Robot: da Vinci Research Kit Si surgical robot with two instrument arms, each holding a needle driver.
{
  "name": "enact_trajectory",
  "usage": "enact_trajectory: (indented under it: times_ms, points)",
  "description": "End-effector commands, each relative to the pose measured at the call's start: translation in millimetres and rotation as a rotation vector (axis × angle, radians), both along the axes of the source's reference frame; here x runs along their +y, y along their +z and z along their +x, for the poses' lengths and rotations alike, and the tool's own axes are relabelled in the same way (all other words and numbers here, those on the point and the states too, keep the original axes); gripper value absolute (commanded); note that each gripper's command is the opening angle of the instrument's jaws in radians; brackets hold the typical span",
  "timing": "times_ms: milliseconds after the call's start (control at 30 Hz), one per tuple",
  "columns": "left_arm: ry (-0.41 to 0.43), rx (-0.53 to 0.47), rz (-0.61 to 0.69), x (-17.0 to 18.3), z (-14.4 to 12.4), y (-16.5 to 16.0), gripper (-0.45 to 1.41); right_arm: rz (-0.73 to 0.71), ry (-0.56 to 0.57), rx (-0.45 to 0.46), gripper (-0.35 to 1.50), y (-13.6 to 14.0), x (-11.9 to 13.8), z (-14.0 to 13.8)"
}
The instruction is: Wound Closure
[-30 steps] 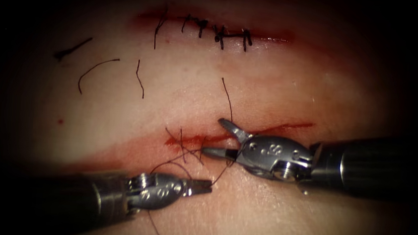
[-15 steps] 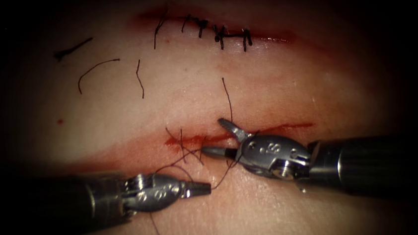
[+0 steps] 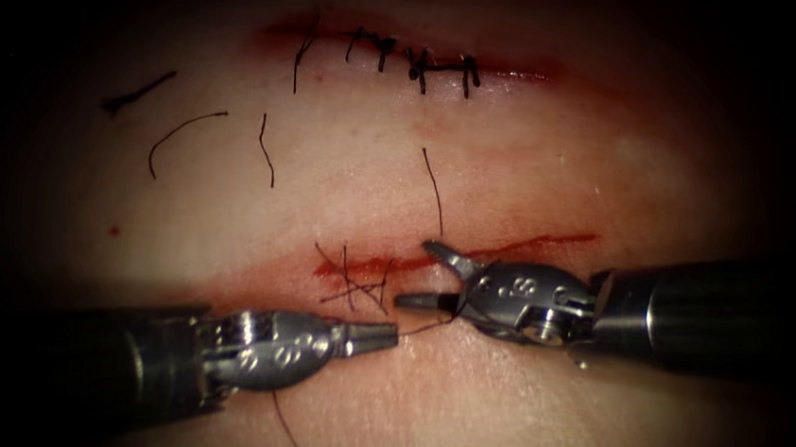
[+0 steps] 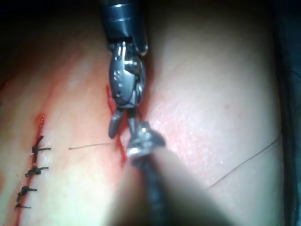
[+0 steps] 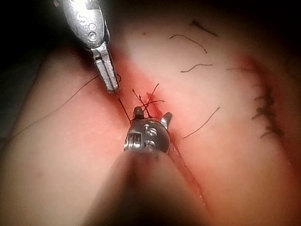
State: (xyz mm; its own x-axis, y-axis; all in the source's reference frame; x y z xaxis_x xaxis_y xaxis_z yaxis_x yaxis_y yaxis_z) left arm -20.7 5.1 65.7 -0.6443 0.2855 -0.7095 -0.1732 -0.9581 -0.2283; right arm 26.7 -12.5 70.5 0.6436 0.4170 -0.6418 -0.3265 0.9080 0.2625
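The lower cut [image 3: 510,245] in the tissue runs left to right, with a thread knot [image 3: 351,288] and short ends at its left part. My left tool [image 3: 381,337] lies just below the knot, its jaws shut on the thread [image 3: 423,327]. That strand runs taut to the right tool [image 3: 416,274], whose jaws stand open over the cut, the strand passing near their hinge. In the right wrist view the left tool [image 5: 112,84] pinches the thread beside the open right jaws [image 5: 153,114]. The left wrist view has the right tool [image 4: 122,128] open above the cut.
A second cut [image 3: 411,61] farther back is closed with several dark stitches. Cut ends of thread [image 3: 182,135] lie loose on the tissue at the left, and one strand [image 3: 434,188] rises from the lower cut. Red fluid [image 3: 250,290] stains the tissue around the knot.
The left tool has swung up and slightly left, and the slack thread loop beneath the knot has pulled straight. The right tool's jaws have narrowed a little and dipped lower.
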Motion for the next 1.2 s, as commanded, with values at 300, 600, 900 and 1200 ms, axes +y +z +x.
enact_trajectory:
  times_ms: [300, 600, 900, 1200]
  points:
    - [-0.021, -0.006, -0.027, 4.3, -0.6, 0.1, -0.45, 0.062, -0.108, 0.112, 1.03, 0.3, -1.7, 1.4]
    - [-0.03, 0.002, -0.035, 7.7, -1.8, 3.7, -0.45, 0.074, -0.18, 0.259, 0.99, 0.0, -1.8, 1.1]
    - [0.009, -0.008, -0.032, 7.5, -2.4, 8.0, -0.45, 0.061, -0.149, 0.459, 0.98, -0.3, -1.4, 1.0]
    - [0.039, -0.042, -0.029, 6.8, -3.0, 10.3, -0.45, 0.073, -0.065, 0.632, 0.94, -0.2, -1.5, 1.5]
